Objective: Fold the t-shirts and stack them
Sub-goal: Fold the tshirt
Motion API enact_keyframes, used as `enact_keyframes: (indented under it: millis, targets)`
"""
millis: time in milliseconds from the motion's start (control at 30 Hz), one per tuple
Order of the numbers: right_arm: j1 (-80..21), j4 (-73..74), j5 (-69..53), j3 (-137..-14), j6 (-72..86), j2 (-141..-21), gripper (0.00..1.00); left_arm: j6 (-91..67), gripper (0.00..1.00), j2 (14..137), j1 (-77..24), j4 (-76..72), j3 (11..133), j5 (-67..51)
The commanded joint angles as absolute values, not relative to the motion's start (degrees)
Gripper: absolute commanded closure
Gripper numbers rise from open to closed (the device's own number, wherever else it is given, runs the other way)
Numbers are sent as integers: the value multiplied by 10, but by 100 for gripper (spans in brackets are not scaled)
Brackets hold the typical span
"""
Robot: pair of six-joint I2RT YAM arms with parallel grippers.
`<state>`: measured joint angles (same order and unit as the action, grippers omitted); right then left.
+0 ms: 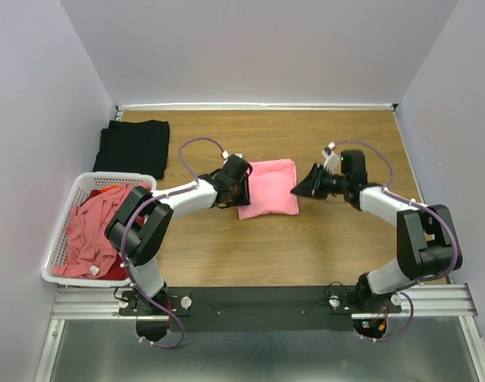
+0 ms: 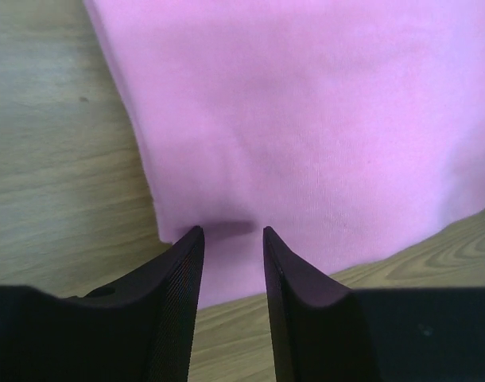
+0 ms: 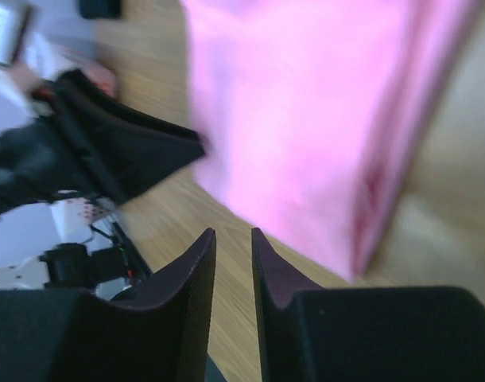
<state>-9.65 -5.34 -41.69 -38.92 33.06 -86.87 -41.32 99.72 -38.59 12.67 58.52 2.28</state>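
Note:
A folded pink t-shirt [image 1: 268,188] lies flat in the middle of the wooden table. My left gripper [image 1: 242,192] is at its left edge. In the left wrist view its jaws [image 2: 231,232] stand open, low over the shirt's [image 2: 306,119] near corner, with nothing pinched between them. My right gripper [image 1: 295,192] is just off the shirt's right edge. Its jaws [image 3: 233,232] are narrowly open over bare wood, and the blurred shirt [image 3: 306,119] is beyond them. A folded black t-shirt [image 1: 133,147] lies at the back left. Crumpled salmon-pink t-shirts [image 1: 91,231] fill the basket.
The white slatted basket [image 1: 58,243] stands at the table's left edge, with red cloth [image 1: 115,269] at its near side. White walls close in the table at the back and sides. The left arm [image 3: 107,151] shows in the right wrist view.

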Motion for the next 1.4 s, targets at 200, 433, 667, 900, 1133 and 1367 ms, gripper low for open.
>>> enact_keyframes:
  millis: [200, 433, 667, 900, 1133, 1367]
  targets:
    - [-114, -103, -468, -641, 371, -1010, 65, -350, 59, 1061, -309, 150, 748, -19]
    - [-116, -173, -483, -726, 417, -1163, 66, -331, 65, 1172, -282, 158, 831, -61]
    - [-84, -198, -463, -734, 422, -1281, 67, -338, 66, 1255, -242, 149, 859, -87]
    - [-54, -206, -459, -717, 416, -1311, 67, -333, 67, 1263, -225, 141, 848, -111]
    - [-55, -170, -470, -691, 401, -1195, 66, -335, 50, 1179, -221, 161, 835, -78]
    - [-112, -163, -500, -625, 403, -1095, 67, -338, 44, 1075, -226, 169, 781, -107]
